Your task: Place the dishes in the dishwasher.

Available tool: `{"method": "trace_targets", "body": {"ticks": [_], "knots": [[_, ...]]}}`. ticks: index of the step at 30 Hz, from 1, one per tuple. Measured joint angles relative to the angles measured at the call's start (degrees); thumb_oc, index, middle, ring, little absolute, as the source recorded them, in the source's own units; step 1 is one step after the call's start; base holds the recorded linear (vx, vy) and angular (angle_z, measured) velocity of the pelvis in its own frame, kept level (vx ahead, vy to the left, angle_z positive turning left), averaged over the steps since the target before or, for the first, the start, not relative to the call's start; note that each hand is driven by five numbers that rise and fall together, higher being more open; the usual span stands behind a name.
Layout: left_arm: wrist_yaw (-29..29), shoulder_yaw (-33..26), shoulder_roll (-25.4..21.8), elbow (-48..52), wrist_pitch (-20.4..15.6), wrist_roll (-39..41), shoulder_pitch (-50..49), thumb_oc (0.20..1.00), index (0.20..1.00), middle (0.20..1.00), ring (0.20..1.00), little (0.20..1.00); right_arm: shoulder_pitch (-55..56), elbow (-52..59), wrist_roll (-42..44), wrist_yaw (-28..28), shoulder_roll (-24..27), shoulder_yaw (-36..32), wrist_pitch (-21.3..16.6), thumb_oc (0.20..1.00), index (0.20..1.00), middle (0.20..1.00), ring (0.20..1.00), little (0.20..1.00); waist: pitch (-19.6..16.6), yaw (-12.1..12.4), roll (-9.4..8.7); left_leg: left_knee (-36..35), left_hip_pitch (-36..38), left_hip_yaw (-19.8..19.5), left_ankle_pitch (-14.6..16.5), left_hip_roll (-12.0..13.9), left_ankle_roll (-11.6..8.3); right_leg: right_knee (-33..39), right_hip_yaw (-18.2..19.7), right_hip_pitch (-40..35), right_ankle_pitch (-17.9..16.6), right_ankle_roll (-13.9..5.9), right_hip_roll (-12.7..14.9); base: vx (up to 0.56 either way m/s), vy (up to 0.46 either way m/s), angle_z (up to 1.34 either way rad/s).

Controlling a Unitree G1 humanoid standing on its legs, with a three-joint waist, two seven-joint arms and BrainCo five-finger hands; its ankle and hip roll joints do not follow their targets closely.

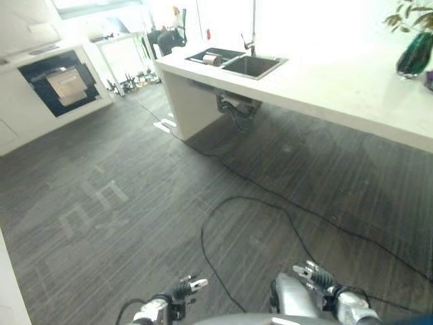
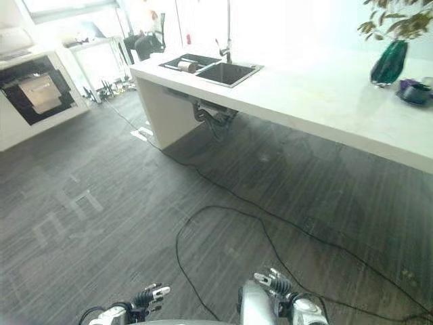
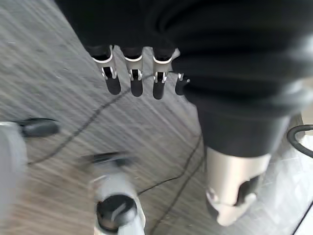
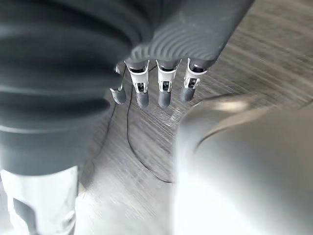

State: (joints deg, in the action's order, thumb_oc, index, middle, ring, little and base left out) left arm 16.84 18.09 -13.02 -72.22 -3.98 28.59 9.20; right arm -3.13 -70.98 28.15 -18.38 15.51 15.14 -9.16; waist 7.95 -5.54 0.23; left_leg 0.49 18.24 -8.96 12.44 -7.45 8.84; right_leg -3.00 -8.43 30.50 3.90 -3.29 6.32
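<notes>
A small brownish cup-like dish (image 1: 212, 59) lies in the left basin of the sink (image 1: 237, 62), set in the white counter far ahead. At the far left, a dark-fronted built-in appliance (image 1: 59, 82) sits in a white cabinet wall. Both hands hang low over the grey floor, far from the sink. My left hand (image 1: 181, 291) has straight fingers (image 3: 132, 81) and holds nothing. My right hand (image 1: 316, 279) also hangs with straight fingers (image 4: 164, 90), open and empty.
A long white counter (image 1: 338, 88) runs across the right, with a tall tap (image 1: 253, 27) at the sink. A green vase (image 2: 388, 62) with a plant and a dark bowl (image 2: 414, 91) stand on its right end. A dark chair (image 1: 169, 37) stands behind.
</notes>
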Motion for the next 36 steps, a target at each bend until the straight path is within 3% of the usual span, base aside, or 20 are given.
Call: {"method": "trace_targets", "body": {"ticks": [1, 2, 3, 4, 6, 9, 13, 15, 17, 20, 22, 23, 24, 25, 26, 28, 30, 31, 33, 36], "knots": [[-0.06, 0.02, 1.12, -0.31, -0.08, -0.02, -1.34, 1.0, 1.0, 1.0, 1.0, 1.0, 1.64, -0.67, 0.67, -0.22, -0.38, -1.07, -0.2, 1.0, 1.0, 1.0, 1.0, 1.0, -0.72, 0.03, 1.96, -0.77, 3.38, 0.0, 1.39, 3.16, -2.68, -3.1, -2.47, -0.16, -0.62, 0.86, -1.9, 0.43, -0.225, 0.91], [-0.13, -0.31, 1.91, -2.36, -0.22, -0.04, -4.86, 1.0, 1.0, 1.0, 1.0, 1.0, 0.81, -1.41, 0.19, -0.23, -1.16, -1.56, -0.15, 1.0, 1.0, 1.0, 1.0, 1.0, -2.45, 1.08, -0.42, 4.15, 6.1, 4.96, 0.01, 2.78, -7.27, -14.85, -5.76, -3.76, -2.93, 5.34, -5.16, 0.47, -0.241, 0.31], [-0.26, -0.32, 2.27, -4.05, 0.38, -0.31, -6.82, 1.0, 1.0, 1.0, 1.0, 1.0, 0.92, -1.63, 0.14, -0.25, -1.78, -1.13, -0.3, 1.0, 1.0, 1.0, 1.0, 1.0, -4.48, -0.01, -3.27, 10.32, 6.04, 4.6, -2.4, 0.79, -11.65, -9.35, -4.35, -13.89, -5.57, 13.31, -6.72, 0.38, -0.197, 0.18], [-0.06, -0.24, 4.07, -4.76, 0.29, -0.51, -6.4, 1.0, 1.0, 1.0, 1.0, 1.0, -0.69, -2.2, 0.15, 0.39, -0.55, -0.62, 0.06, 1.0, 1.0, 1.0, 1.0, 1.0, -3.99, 0.58, -0.55, 14.61, 5.29, 5.23, 0.33, 2.71, -11.53, -7.05, -3.15, -17.81, -8.68, 14.44, -8.61, 0.34, -0.181, 0.37], [0.07, -0.83, 3.49, -3.35, -0.69, -0.55, -6.61, 1.0, 1.0, 1.0, 1.0, 1.0, -2.64, -2.19, 0.09, 0.49, -1.26, 0.23, 0.15, 1.0, 1.0, 1.0, 1.0, 1.0, -3.62, 2.03, -0.16, 19.55, 0.65, 9.01, 1.36, 3.66, -11.25, -3.38, -1.43, -25.45, -7.46, 13.24, -9.12, 0.3, -0.215, -0.14], [0.08, -3.01, 3.04, -2.87, -1.05, -0.57, -5.45, 1.0, 1.0, 1.0, 1.0, 1.0, -5.05, 1.2, 0.12, 0.58, -1.42, 0.76, 0.79, 1.0, 1.0, 1.0, 1.0, 1.0, -3.42, 2.59, 0.46, 40.83, -16.03, 6.01, -0.68, 5.04, -12.49, 2.44, 3.54, -34.07, -5.37, 12.84, -11.17, 0.22, -0.161, -0.4], [0.05, -3.04, 2.89, -2.51, -1.08, -0.66, -3.09, 1.0, 1.0, 1.0, 1.0, 1.0, -4.73, 0.1, 0.12, 0.45, -0.68, 2.38, 2.46, 1.0, 1.0, 1.0, 1.0, 1.0, -3.02, 1.36, -2.0, 50.94, -31.32, 6.4, -4.24, 5.61, -13.45, 4.78, 5.27, -40.64, -2.7, 13.08, -10.84, 0.17, -0.054, -0.47], [0.2, -2.96, 1.91, -1.24, -1.07, -0.71, -1.72, 1.0, 1.0, 1.0, 1.0, 1.0, -4.52, -1.38, 0.11, 0.52, -0.59, 2.42, 2.78, 1.0, 1.0, 1.0, 1.0, 1.0, -2.35, 1.37, -3.57, 44.21, -34.14, 9.15, -4.09, 5.98, -12.14, 6.77, 6.39, -42.97, -2.05, 12.03, -10.25, 0.18, 0.086, -0.27], [0.19, -2.95, 1.63, -0.82, -0.83, -0.75, -2.07, 1.0, 1.0, 1.0, 1.0, 1.0, -4.66, -3.16, 0.11, 0.59, -0.87, 2.43, 2.89, 1.0, 1.0, 1.0, 1.0, 1.0, -1.77, 1.42, -4.06, 26.01, -31.99, 11.25, -5.66, 6.43, -10.03, 7.84, 6.35, -45.81, -0.97, 10.19, -10.21, 0.23, 0.205, -0.28], [0.17, -5.52, 1.94, -2.45, -2.64, -1.05, -2.95, 1.0, 1.0, 1.0, 1.0, 1.0, -6.53, -5.95, 0.1, 0.63, -1.48, 2.28, 3.06, 1.0, 1.0, 1.0, 1.0, 1.0, -0.42, 3.51, -3.4, -2.53, -32.01, 8.0, -16.35, 7.54, -10.34, 7.86, 7.76, -48.67, 1.07, 6.81, -9.57, 0.24, 0.317, -0.15], [0.29, -6.88, 2.41, -2.4, -4.13, -1.1, -2.48, 1.0, 1.0, 1.0, 1.0, 1.0, -6.67, -8.23, 0.04, 0.59, -1.69, 2.17, 2.13, 1.0, 1.0, 1.0, 1.0, 1.0, -0.15, 5.41, -3.0, -2.77, -33.73, 6.79, -18.6, 9.07, -11.44, 7.86, 9.19, -50.06, 2.28, 4.82, -8.29, 0.15, 0.362, -0.38], [0.28, -6.75, 2.35, -2.15, -4.57, -1.86, -2.29, 1.0, 1.0, 1.0, 1.0, 1.0, -6.05, -8.22, 0.04, 0.64, -0.95, 2.06, 1.36, 1.0, 1.0, 1.0, 1.0, 1.0, 0.07, 5.27, -2.63, 0.45, -33.47, 12.76, -18.92, 9.78, -9.36, 7.82, 9.55, -51.85, 3.11, 3.48, -6.23, 0.19, 0.387, -0.4], [0.37, -5.78, 2.57, -2.46, -3.98, -2.91, -2.56, 1.0, 1.0, 1.0, 1.0, 1.0, -5.01, -8.04, 0.04, 0.67, -0.11, 2.2, 1.06, 1.0, 1.0, 1.0, 1.0, 1.0, 0.39, 4.11, -1.35, 1.69, -30.57, 15.25, -17.7, 9.44, -6.19, 6.58, 9.15, -53.54, 3.62, 2.66, -6.15, 0.21, 0.364, -0.16], [0.34, 0.6, 3.12, -3.08, -3.5, -5.02, -4.01, 1.0, 1.0, 1.0, 1.0, 1.0, 0.25, -6.84, 0.41, 0.68, 0.44, -0.77, 1.05, 1.0, 1.0, 1.0, 1.0, 1.0, 1.09, 2.39, 0.48, -1.29, -20.98, 14.96, -17.7, 7.41, 0.4, -9.74, 7.08, -51.35, 6.43, 1.31, -6.7, 0.34, 0.528, 0.05], [0.68, 0.83, 2.16, -3.91, -3.5, -5.16, -4.64, 1.0, 1.0, 1.0, 1.0, 1.0, 3.19, -7.2, 1.16, 0.73, -0.41, -1.59, 1.07, 1.0, 1.0, 1.0, 1.0, 1.0, 0.23, 2.33, -0.7, -5.5, -17.0, 13.73, -18.85, 5.63, 3.09, -20.43, 4.79, -44.62, 11.82, 1.59, -4.23, 0.28, 0.405, -0.15], [0.75, 2.05, 0.39, -5.25, -2.55, -5.31, -2.42, 1.0, 1.0, 1.0, 1.0, 1.0, 3.03, -5.95, 1.3, 0.68, -2.18, -2.56, 1.07, 1.0, 1.0, 1.0, 1.0, 1.0, 0.76, 2.37, -1.34, -5.49, -14.09, 11.8, -18.44, 4.06, 3.39, -14.57, 3.29, -38.16, 13.08, 2.2, -3.97, 0.25, 0.423, -0.37], [0.73, 2.2, -0.37, -4.39, -2.62, -5.28, -1.43, 1.0, 1.0, 1.0, 1.0, 1.0, 2.55, -5.44, 1.56, 0.79, -3.51, -2.22, 1.17, 1.0, 1.0, 1.0, 1.0, 1.0, -0.97, 1.92, -2.06, -5.65, -11.39, 12.65, -15.83, 1.0, 1.46, -11.26, 2.98, -32.32, 5.59, 1.5, -1.11, 0.16, 0.443, 0.03], [0.82, 2.26, 0.3, -4.42, -2.45, -5.28, -1.57, 1.0, 1.0, 1.0, 1.0, 1.0, 2.16, -5.49, 1.8, 0.82, -2.86, -2.26, 1.15, 1.0, 1.0, 1.0, 1.0, 1.0, -1.22, 1.95, -1.11, -5.38, -11.14, 12.86, -15.08, 0.86, 1.41, -13.03, 3.22, -31.9, 5.2, 0.79, -0.97, 0.1, 0.347, -0.04], [0.92, 2.36, 0.39, -4.23, -2.03, -5.21, -1.73, 1.0, 1.0, 1.0, 1.0, 1.0, 0.73, -4.28, 1.81, 1.45, -1.96, -2.49, 1.07, 1.0, 1.0, 1.0, 1.0, 1.0, -1.3, 1.11, 0.27, -3.35, -9.85, 12.95, -13.62, 1.29, 0.79, -35.44, 3.04, -21.43, 4.33, -0.57, 0.18, 0.15, 0.215, 0.0], [0.29, 2.54, -0.29, -2.33, -1.54, -4.99, -4.16, 1.0, 1.0, 1.0, 1.0, 1.0, 0.69, -3.01, 1.25, 1.44, -2.03, -2.25, 1.52, 1.0, 1.0, 1.0, 1.0, 1.0, -1.74, 2.11, -0.16, -3.94, -7.32, 14.74, -11.38, 1.16, -1.57, -33.43, -4.09, -18.28, 5.6, -0.14, 0.43, 0.23, 0.028, -0.31]]}}
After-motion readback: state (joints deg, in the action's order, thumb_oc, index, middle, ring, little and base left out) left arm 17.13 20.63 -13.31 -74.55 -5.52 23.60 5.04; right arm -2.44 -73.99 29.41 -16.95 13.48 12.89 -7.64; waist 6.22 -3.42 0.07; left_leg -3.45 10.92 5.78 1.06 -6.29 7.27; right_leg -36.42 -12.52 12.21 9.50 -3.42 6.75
